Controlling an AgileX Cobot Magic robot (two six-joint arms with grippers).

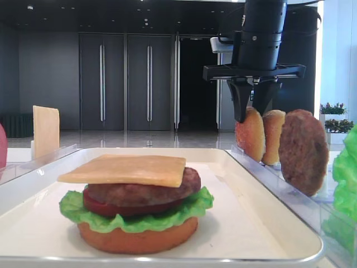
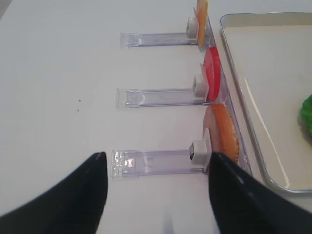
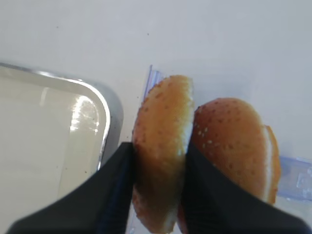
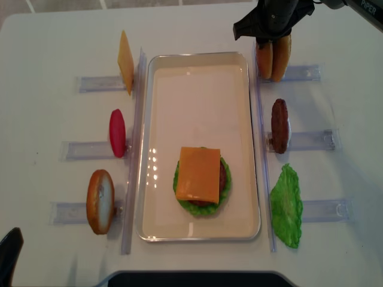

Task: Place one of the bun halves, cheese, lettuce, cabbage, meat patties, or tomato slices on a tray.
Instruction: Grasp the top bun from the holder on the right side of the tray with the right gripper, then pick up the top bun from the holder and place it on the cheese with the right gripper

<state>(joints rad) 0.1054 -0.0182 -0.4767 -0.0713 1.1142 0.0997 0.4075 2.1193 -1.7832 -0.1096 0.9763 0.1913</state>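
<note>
A: Nearest the low front camera sits the stacked burger (image 1: 134,206) on the white tray (image 4: 155,107): bottom bun, lettuce, tomato, patty, and a cheese slice (image 1: 125,169) on top. Only the lid is missing.

B: And the lids are at the far right. Two bun halves (image 4: 272,57) stand on edge in a clear rack (image 4: 299,73) on the bench (image 4: 54,36), just beside the tray's far right corner.

A: Where is the right tool (image 3: 158,170)?

B: Down over the rack, its dark fingers (image 3: 114,190) pressed on both faces of the bun half nearer the tray (image 3: 163,146). I'd call that clamped on the bun. The second half (image 3: 234,146) touches the outer finger.

A: How will it handle?

B: Light, I'd judge, and with some give, so a hold across the flat and domed faces near the middle suits it. The risk is dragging its neighbour out of the rack.

A: The left tool (image 2: 156,195)?

B: Fingers apart, holding nothing, hovering over the bench by the near left rack where another bun (image 2: 222,131) stands.
</note>
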